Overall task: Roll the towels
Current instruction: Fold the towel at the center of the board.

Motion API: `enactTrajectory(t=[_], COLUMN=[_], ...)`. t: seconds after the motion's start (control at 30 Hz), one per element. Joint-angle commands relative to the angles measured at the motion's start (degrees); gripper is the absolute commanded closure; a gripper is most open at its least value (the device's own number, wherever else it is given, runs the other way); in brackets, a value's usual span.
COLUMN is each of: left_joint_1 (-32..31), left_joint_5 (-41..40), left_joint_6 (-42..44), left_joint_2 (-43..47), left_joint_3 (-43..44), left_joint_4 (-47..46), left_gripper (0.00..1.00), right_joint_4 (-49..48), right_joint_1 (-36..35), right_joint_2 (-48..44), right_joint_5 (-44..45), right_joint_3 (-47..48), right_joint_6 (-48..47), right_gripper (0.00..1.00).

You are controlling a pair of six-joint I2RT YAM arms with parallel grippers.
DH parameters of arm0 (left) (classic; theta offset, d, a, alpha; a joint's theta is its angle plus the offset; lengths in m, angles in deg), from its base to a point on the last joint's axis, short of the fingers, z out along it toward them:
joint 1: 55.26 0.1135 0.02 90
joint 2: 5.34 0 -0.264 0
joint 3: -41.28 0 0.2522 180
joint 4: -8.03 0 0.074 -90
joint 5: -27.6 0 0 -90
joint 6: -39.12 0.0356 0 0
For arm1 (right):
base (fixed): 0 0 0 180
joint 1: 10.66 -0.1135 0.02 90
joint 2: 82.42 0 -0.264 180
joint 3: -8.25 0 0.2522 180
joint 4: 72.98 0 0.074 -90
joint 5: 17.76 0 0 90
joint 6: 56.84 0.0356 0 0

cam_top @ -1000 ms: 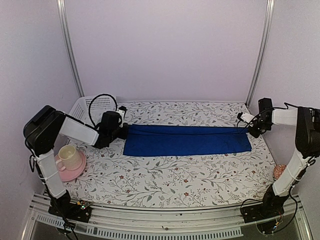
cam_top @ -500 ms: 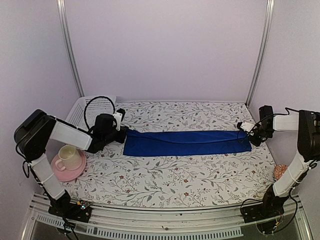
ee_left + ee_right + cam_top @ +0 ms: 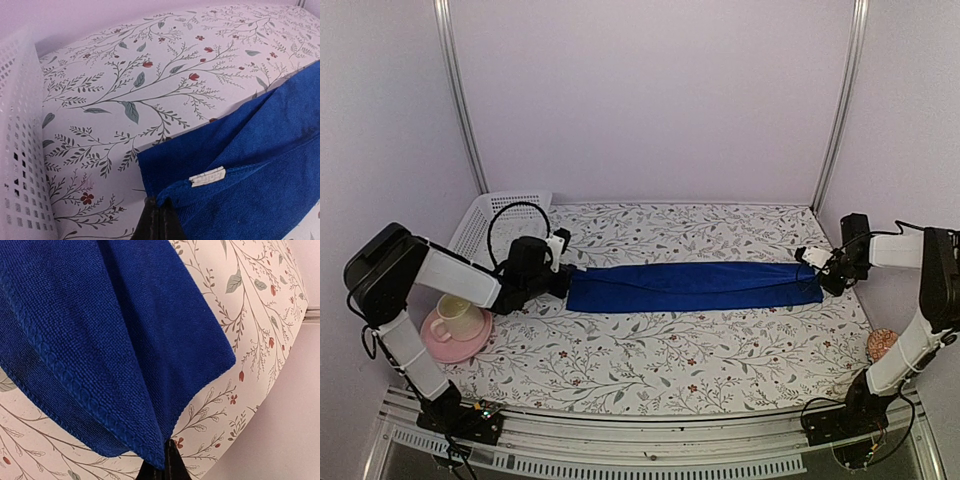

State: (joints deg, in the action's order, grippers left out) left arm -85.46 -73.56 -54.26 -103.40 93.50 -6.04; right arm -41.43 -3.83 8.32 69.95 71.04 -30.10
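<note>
Floral tablecloth carries the blue towel, stretched left to right across the middle. My left gripper is clamped on its left corner and my right gripper on the right corner. It looks limp and light, so corners seem the best hold. Its white tag shows nothing legible.

- We see open table on the near side of the blue towel and behind it.
- Left of the towel stand a white basket and a cup on a pink saucer.
- To the near right of it lies a small pinkish object.
</note>
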Motion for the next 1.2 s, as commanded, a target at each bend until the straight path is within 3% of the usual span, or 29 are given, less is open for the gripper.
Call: enactTrajectory(t=[0.0,0.77,1.17], left_joint_1=[-0.74,-1.54,-1.98], left_joint_5=[-0.86,2.44,-2.13], left_joint_6=[-1.04,-2.82,-5.19], left_joint_2=[3.74,5.62,7.49], left_joint_3=[-1.57,-4.09,-5.96], left_joint_4=[-0.17,1.98,1.00], left_gripper=[1.00,1.00,1.00], right_joint_4=[-0.03,0.32,0.32], right_joint_1=[0.58,1.60,1.54], right_joint_2=[-2.63,-3.76,-4.74], right_joint_5=[-0.88,-2.02,-2.78], right_joint_3=[-0.57,-4.32,-3.73], right_joint_6=[-0.81,-4.28,-3.54], right_gripper=[0.98,0.98,0.98])
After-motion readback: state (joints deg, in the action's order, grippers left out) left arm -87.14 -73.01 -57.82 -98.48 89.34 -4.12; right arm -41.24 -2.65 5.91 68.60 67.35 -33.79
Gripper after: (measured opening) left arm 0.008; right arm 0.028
